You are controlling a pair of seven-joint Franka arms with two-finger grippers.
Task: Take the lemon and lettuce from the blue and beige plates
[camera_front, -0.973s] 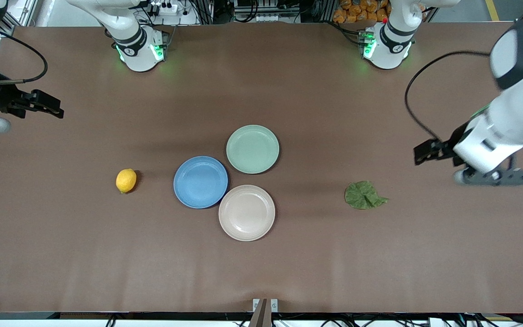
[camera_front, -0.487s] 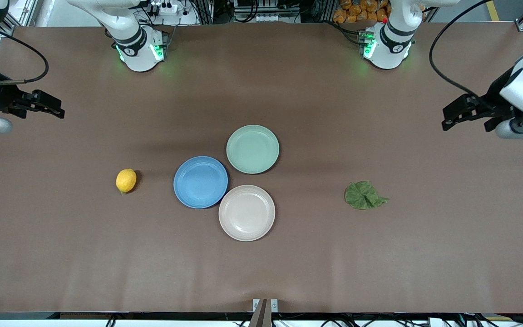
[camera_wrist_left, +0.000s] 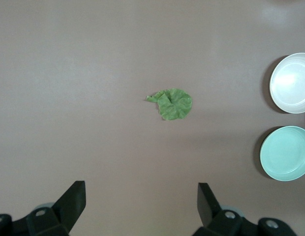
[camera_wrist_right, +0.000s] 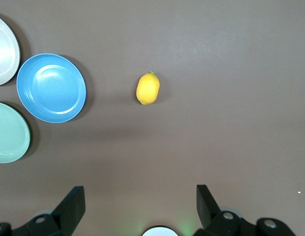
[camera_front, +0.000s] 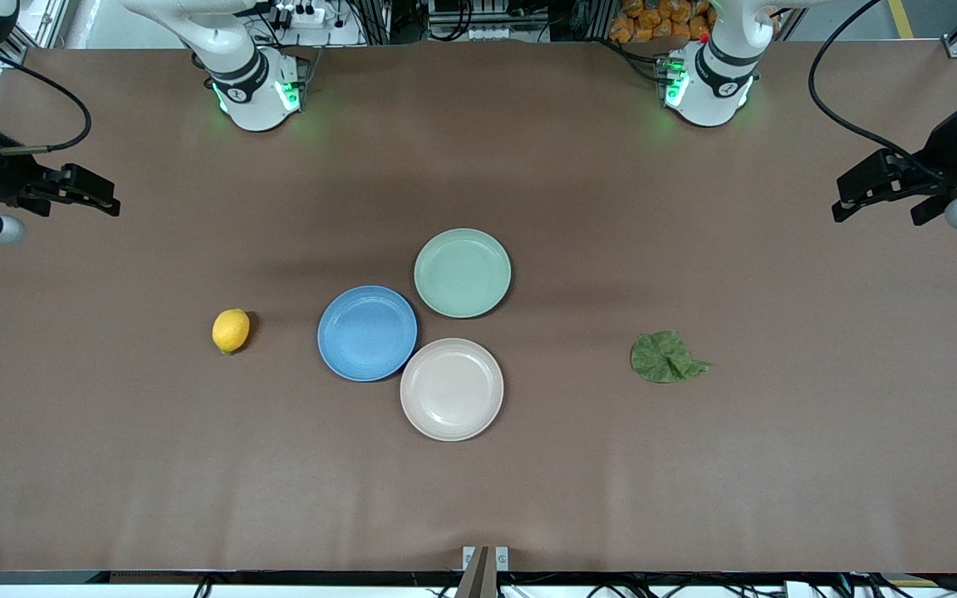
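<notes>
The lemon (camera_front: pixel 231 330) lies on the bare table beside the blue plate (camera_front: pixel 367 333), toward the right arm's end; it also shows in the right wrist view (camera_wrist_right: pixel 148 89). The lettuce (camera_front: pixel 665 357) lies flat on the table toward the left arm's end, also in the left wrist view (camera_wrist_left: pixel 173 103). The blue plate and the beige plate (camera_front: pixel 452 389) hold nothing. My right gripper (camera_front: pixel 100 199) is open, held high at the right arm's end of the table. My left gripper (camera_front: pixel 856 198) is open, held high at the left arm's end.
A mint-green plate (camera_front: pixel 462 272) with nothing in it lies close to the blue and beige plates, farther from the front camera. The two arm bases (camera_front: pixel 256 91) stand at the table's back edge. Brown table surface surrounds the plates.
My left arm has lifted and swung away from the lettuce toward the left arm's end of the table. The right arm, lemon, lettuce and plates have not moved.
</notes>
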